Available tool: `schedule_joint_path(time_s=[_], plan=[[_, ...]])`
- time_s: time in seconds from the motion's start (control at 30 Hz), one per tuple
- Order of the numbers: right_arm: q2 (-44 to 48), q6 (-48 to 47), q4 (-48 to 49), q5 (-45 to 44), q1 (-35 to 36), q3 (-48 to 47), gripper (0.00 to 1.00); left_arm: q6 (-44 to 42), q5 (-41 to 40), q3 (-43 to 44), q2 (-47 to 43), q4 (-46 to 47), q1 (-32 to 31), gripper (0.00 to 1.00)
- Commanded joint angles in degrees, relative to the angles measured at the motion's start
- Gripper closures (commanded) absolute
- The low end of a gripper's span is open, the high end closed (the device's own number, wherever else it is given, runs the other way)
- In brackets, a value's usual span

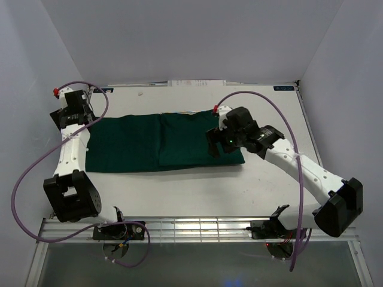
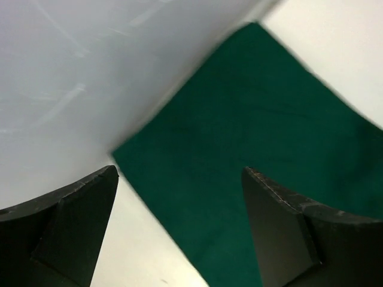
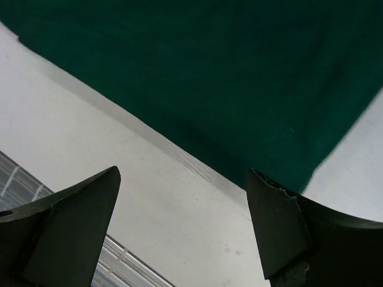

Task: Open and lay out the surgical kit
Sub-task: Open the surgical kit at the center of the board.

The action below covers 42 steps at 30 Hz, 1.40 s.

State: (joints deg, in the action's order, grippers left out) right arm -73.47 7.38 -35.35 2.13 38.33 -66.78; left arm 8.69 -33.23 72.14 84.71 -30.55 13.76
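Note:
The surgical kit is a dark green cloth wrap [image 1: 149,143] lying across the middle of the white table. Its left half is spread out as a flat flap, and its right half is still a folded bundle. Whatever is inside is hidden under the cloth. My left gripper [image 1: 82,121] hovers at the flap's far left corner. In the left wrist view it [image 2: 179,185] is open, with the cloth corner [image 2: 239,149] below and nothing between its fingers. My right gripper [image 1: 216,145] hangs over the bundle's right part. It [image 3: 182,185] is open and empty above the cloth's front edge [image 3: 239,107].
White walls enclose the table at the back and on both sides; the left wall [image 2: 90,72] is close to my left gripper. A slotted metal rail [image 1: 197,227] runs along the near edge. White paper [image 1: 197,83] lies at the back edge. Purple cables loop beside both arms.

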Motion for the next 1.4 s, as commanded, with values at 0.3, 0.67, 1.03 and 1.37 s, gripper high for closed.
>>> schedule_joint_path(time_s=[0.3, 0.67, 1.03, 1.37], plan=[[-24.86, -17.65, 9.69, -13.64, 25.47, -17.58, 0.07, 19.61, 37.37, -11.13, -20.54, -10.41, -1.37, 0.02], [-38.05, -25.83, 13.29, -19.8, 30.93, -25.67, 0.0, 18.91, 29.19, -7.8, -20.72, -11.73, -2.6, 0.02], [-43.68, -27.86, 15.05, -22.61, 31.9, -29.89, 0.25, 18.65, 27.52, -7.63, -19.23, -12.08, -4.0, 0.02], [-44.22, -28.12, 13.91, -21.56, 31.99, -29.28, 0.49, 18.65, 27.34, -7.54, -17.91, -11.55, -4.44, 0.02]])
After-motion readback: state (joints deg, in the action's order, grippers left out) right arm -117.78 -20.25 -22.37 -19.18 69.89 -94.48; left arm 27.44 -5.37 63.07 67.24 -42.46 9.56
